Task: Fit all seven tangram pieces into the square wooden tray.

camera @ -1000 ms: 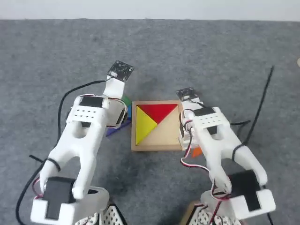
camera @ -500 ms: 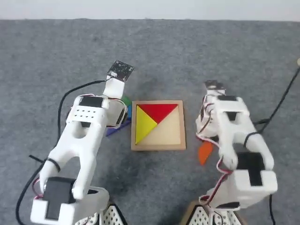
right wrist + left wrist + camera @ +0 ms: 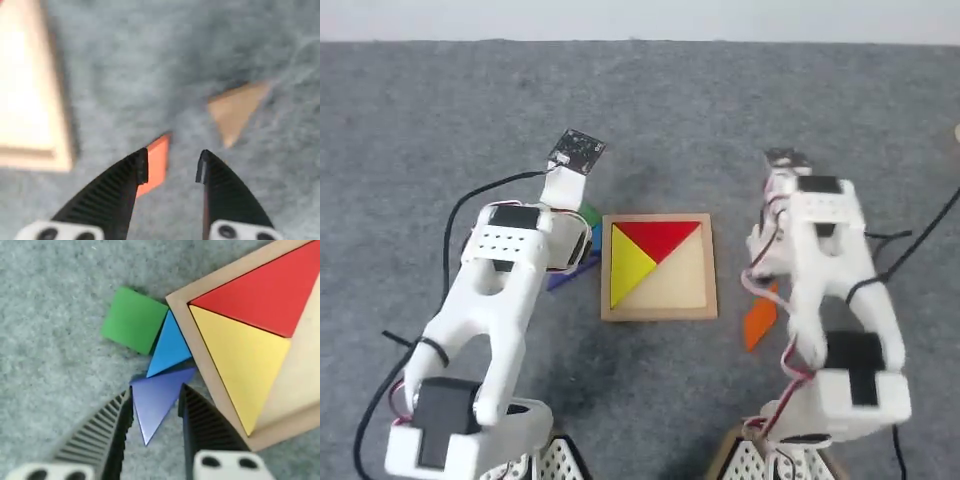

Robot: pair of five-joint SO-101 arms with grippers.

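Tray [image 3: 658, 313] half bare past yellow triangle [image 3: 628, 265], red triangle [image 3: 658, 238]; left gripper [image 3: 156, 391] at purple triangle [image 3: 154, 402] beside its edge; right gripper [image 3: 172, 155] part open over orange piece's edge.

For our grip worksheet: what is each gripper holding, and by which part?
Right gripper: nothing, open above the carpet. Left gripper is at the purple triangle; whether it actually grips cannot be told.
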